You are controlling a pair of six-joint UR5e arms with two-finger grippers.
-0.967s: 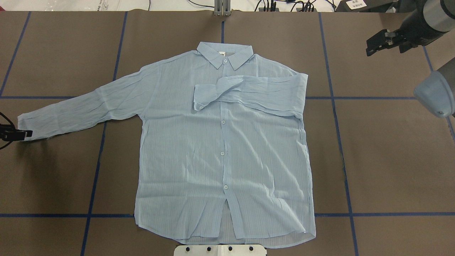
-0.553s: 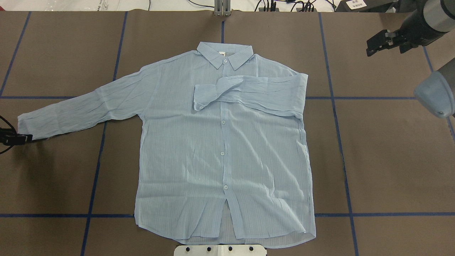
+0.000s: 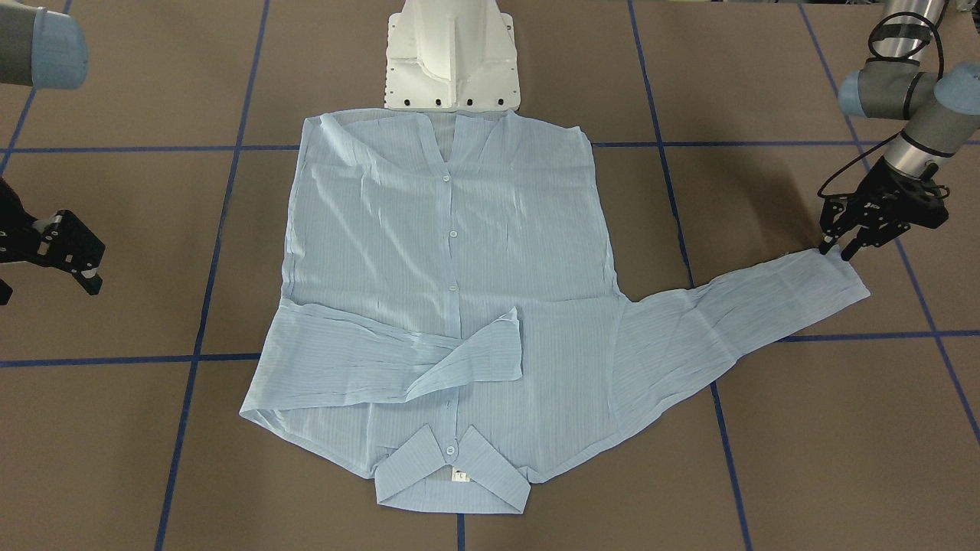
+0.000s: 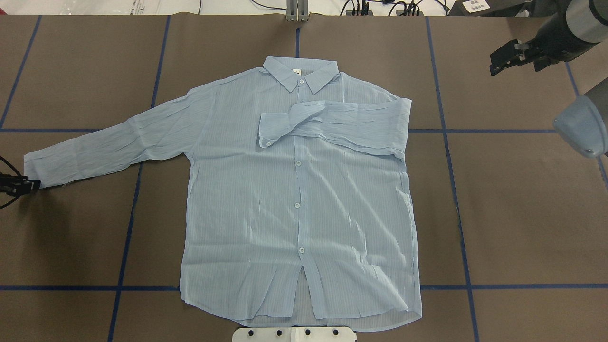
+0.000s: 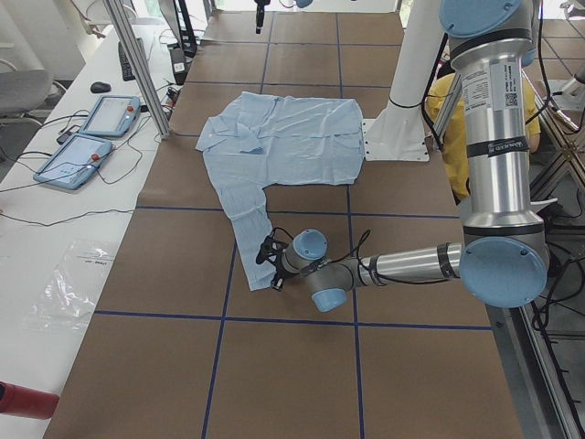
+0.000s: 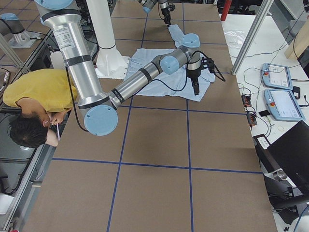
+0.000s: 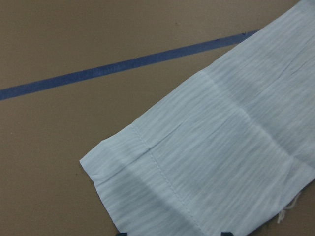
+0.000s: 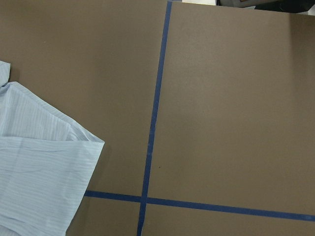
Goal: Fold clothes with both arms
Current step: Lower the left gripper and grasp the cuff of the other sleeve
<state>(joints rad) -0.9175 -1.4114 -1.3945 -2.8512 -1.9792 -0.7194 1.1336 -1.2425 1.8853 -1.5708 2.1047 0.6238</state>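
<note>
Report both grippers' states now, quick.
Left gripper: open, fingertips straddling the shirt at its cuff, not clamped.
Right gripper: open, empty, off to the side of the shirt.

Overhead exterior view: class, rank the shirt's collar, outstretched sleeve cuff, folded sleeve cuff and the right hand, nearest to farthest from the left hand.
1. Outstretched sleeve cuff, far left, beside the left hand.
2. Folded sleeve cuff, on the chest.
3. Collar, top centre.
4. Right hand, top right.

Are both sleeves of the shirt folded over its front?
No, one sleeve lies across the shirt, but the other sleeve stretches out flat on the table.
</note>
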